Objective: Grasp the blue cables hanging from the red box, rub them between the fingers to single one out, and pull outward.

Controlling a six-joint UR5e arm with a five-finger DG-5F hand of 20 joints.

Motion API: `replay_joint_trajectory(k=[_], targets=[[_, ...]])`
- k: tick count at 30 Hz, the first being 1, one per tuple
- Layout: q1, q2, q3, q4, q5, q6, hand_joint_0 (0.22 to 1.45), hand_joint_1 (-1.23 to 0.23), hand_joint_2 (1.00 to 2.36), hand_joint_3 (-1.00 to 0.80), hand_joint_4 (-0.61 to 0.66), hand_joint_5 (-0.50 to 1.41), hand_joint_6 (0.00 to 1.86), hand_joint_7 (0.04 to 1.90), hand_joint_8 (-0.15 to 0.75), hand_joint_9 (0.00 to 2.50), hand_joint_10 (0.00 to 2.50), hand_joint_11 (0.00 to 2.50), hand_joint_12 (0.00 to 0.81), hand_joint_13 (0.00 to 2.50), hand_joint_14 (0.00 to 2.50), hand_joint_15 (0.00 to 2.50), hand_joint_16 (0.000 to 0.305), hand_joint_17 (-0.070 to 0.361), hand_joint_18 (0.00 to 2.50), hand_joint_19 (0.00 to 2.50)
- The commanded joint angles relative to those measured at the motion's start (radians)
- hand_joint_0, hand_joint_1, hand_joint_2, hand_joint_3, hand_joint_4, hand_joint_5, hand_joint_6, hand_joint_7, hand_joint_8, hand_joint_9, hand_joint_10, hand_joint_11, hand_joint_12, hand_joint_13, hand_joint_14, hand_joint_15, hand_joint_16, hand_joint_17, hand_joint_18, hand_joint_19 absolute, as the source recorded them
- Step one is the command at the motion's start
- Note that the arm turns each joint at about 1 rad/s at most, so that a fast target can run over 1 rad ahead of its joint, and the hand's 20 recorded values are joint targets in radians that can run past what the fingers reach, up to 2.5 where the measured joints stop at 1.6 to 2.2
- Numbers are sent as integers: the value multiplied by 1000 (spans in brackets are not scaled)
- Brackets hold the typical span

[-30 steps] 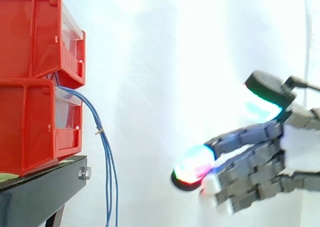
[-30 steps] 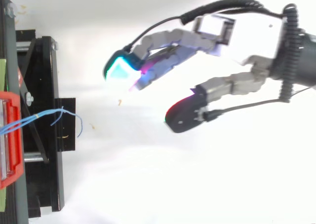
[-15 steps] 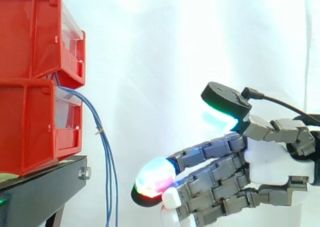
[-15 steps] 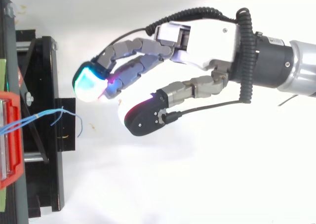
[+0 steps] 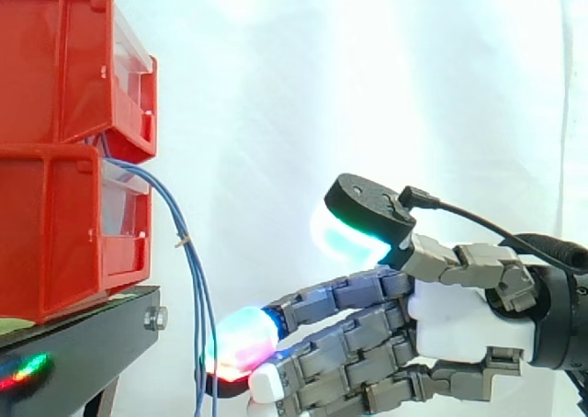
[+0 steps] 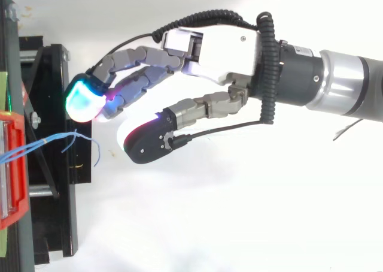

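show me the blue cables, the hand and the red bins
blue cables (image 5: 186, 252), side view, on the hanging bundle
hand (image 6: 224, 47), top view, on the white palm
red bins (image 5: 50, 224), side view, on the lower bin's side wall

Blue cables are running off the side view's bottom edge; red bins are being cropped at left.

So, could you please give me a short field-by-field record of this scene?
robot hand: open, fingers stretched toward the cables, thumb held apart above them
blue cables: hanging from between the stacked red bins, down past the edge of the black stand
grasp: none yet
nearest fingertip: level with the cables' lower stretch, close beside them; contact unclear
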Motion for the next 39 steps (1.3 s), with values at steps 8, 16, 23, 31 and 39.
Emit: replay_joint_trajectory(k=[8,16,23,31,39], targets=[[5,-28,27,52,-3,-42,494,-586,1000,-500,278,-173,502,714,290,784,4,96,351,691,8,205,42,95,511,269],[6,-84,81,83,-20,-25,494,-585,1000,-500,274,-172,502,713,291,779,3,92,349,690,8,212,42,95,509,283],[8,-86,81,87,-15,-27,492,-587,1000,-500,269,-173,502,714,287,759,3,87,354,678,10,222,46,104,526,332],[-7,-86,81,84,-21,-24,472,-602,1000,-500,253,-177,502,713,276,620,2,85,378,591,10,229,54,121,500,362],[-14,-86,81,87,-23,-22,438,-651,1000,-500,216,-200,502,746,284,402,6,204,409,391,8,232,69,155,416,331]])
